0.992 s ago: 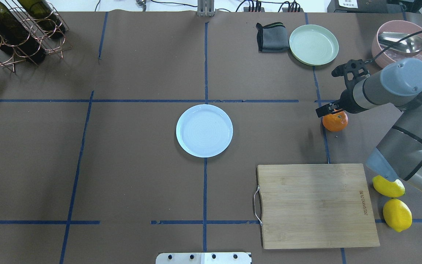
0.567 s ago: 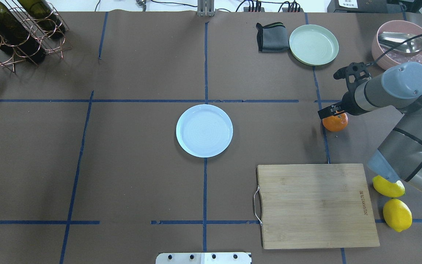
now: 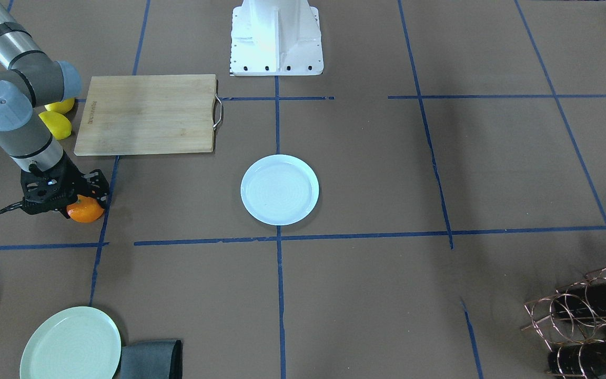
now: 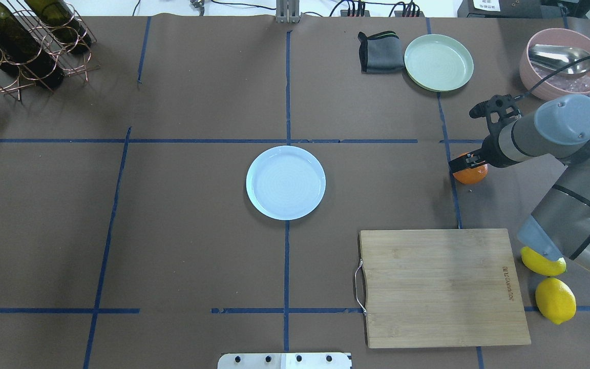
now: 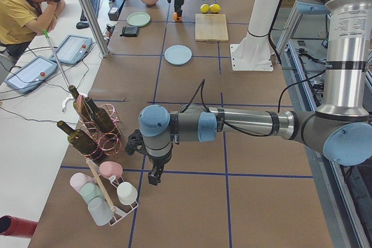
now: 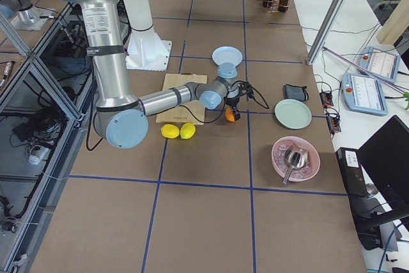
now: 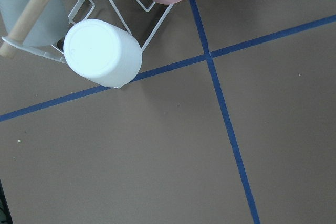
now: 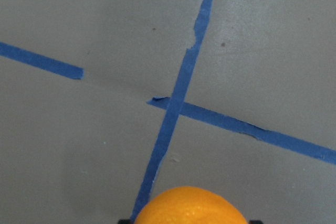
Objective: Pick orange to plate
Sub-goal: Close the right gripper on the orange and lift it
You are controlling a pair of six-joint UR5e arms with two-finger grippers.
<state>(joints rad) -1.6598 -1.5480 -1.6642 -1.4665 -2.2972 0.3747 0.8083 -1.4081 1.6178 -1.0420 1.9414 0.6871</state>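
Note:
The orange (image 4: 469,176) rests on the brown table at the right, beside a blue tape line. My right gripper (image 4: 471,165) is lowered over it, open, with one finger on each side of the fruit. In the right wrist view the orange (image 8: 189,206) fills the bottom centre between the two finger ends. The pale bluish-white plate (image 4: 286,183) lies bare at the table's middle, well to the left of the orange. My left gripper (image 5: 152,176) hangs over the table's left end by a cup rack; I cannot tell whether it is open or shut.
A wooden cutting board (image 4: 443,287) lies nearer the robot than the orange, with two lemons (image 4: 555,300) at its right. A mint-green plate (image 4: 438,62), a grey cloth (image 4: 379,52) and a pink bowl with a spoon (image 4: 564,61) sit at the far right. A bottle rack (image 4: 23,41) stands far left.
My right gripper has come down over the orange, so less of the fruit shows from above. The orange and the plate have stayed where they were.

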